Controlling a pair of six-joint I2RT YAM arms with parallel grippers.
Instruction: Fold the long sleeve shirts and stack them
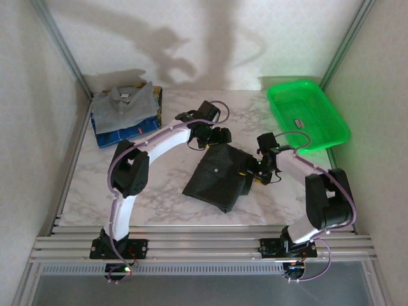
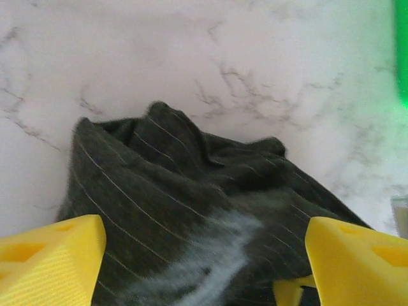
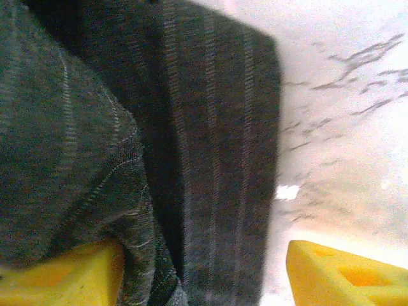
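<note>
Right wrist: charcoal shirt (image 3: 210,127) blurred (folds unclear)

Blurred dark shirt (image 3: 210,140) perhaps hides part of the right hand (image 3: 201,271).

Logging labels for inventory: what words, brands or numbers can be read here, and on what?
No text is readable.
Sticker in the green basket: too small and blurred.
Red patch on the blue garment in the folded pile: too small to tell.
Dark striped shirt: no print seen.
</note>
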